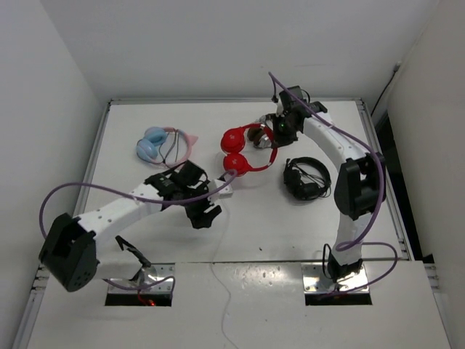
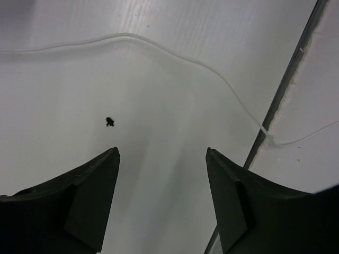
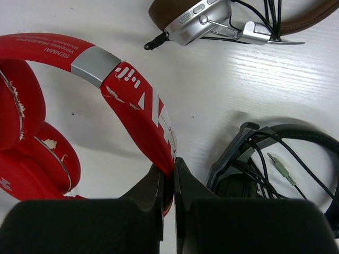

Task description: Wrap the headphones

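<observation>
The red headphones (image 1: 242, 150) are held up above the middle back of the table, ear cups together. My right gripper (image 1: 279, 132) is shut on their red headband (image 3: 139, 108), pinching its edge between the fingertips (image 3: 157, 182); the red ear cups (image 3: 32, 153) sit to the left in the right wrist view. Their thin white cable (image 2: 175, 53) runs across the table ahead of my left gripper (image 2: 161, 151), which is open, empty and not touching it. In the top view the left gripper (image 1: 204, 214) is near the table's front middle, and the cable (image 1: 219, 280) trails over the front edge.
Black headphones (image 1: 305, 178) with a wound black cable and a green jack plug (image 3: 279, 168) lie right of the red pair. Brown-and-silver headphones (image 3: 206, 18) lie just behind them. Light blue headphones (image 1: 155, 145) lie at the back left. The table's front edge (image 2: 286, 79) is close to the left gripper.
</observation>
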Available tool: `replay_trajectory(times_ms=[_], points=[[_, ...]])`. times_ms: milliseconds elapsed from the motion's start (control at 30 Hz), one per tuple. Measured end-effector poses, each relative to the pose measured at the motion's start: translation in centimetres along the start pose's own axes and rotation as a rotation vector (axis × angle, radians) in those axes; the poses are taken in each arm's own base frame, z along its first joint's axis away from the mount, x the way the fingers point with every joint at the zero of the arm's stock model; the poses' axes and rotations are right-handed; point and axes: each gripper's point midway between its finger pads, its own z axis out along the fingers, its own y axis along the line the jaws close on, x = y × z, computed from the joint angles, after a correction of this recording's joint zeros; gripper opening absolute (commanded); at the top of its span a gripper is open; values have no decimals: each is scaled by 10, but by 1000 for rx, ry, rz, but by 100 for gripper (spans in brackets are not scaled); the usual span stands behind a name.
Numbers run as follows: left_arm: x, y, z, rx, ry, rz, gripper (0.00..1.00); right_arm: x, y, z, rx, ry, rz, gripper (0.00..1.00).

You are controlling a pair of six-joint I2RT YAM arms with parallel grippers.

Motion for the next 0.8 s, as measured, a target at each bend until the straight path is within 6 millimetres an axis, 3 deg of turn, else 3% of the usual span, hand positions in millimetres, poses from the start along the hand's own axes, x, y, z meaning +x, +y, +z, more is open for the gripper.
replay_trajectory(times_ms=[100, 267, 500, 633, 800], points=[[1, -6, 18, 48, 56, -25, 72, -2, -6, -1, 7, -3, 21, 0], [-10, -14, 30, 116, 52, -145, 72, -6, -26, -3, 29, -12, 78, 0], [-26, -32, 34, 181, -22, -305, 73, -10, -50, -6, 46, -22, 171, 0], [-29, -48, 34, 210, -46, -329, 72, -11, -54, -7, 31, -23, 209, 0], [-26, -48, 42, 193, -37, -362, 71, -12, -52, -8, 5, -20, 231, 0]])
